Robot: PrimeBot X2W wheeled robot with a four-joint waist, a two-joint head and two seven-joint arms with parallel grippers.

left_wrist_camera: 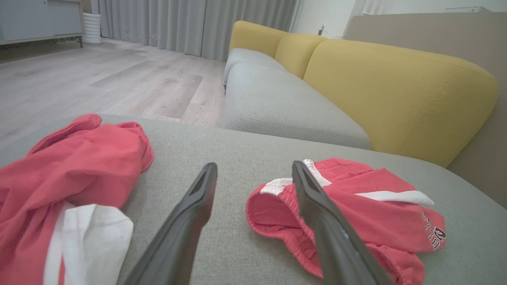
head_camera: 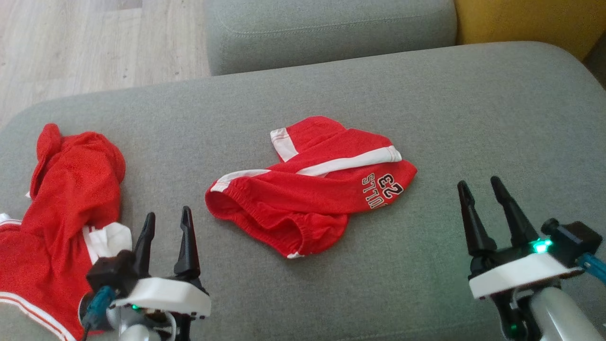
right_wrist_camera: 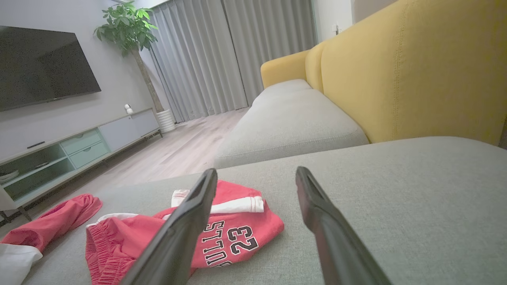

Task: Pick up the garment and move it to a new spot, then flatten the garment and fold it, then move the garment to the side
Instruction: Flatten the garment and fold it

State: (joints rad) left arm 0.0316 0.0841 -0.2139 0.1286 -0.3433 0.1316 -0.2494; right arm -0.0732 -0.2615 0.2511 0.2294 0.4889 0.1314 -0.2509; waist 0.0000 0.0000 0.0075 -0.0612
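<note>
A red pair of shorts [head_camera: 312, 189] with white stripes and black lettering lies crumpled in the middle of the grey cushion [head_camera: 450, 104]; this is the garment. My left gripper [head_camera: 168, 211] hovers open at the lower left, a short way left of the waistband, with nothing between its fingers. My right gripper [head_camera: 478, 181] stands open at the lower right, apart from the shorts' printed leg. In the left wrist view the left gripper [left_wrist_camera: 254, 163] points past the shorts [left_wrist_camera: 356, 213]. In the right wrist view the shorts [right_wrist_camera: 237, 233] lie left of the right gripper [right_wrist_camera: 256, 169].
A second red garment with white trim [head_camera: 71, 189] lies heaped at the cushion's left edge, beside my left gripper. Another grey seat cushion [head_camera: 331, 28] and a yellow backrest [head_camera: 521, 19] stand beyond. Wooden floor [head_camera: 71, 47] lies to the far left.
</note>
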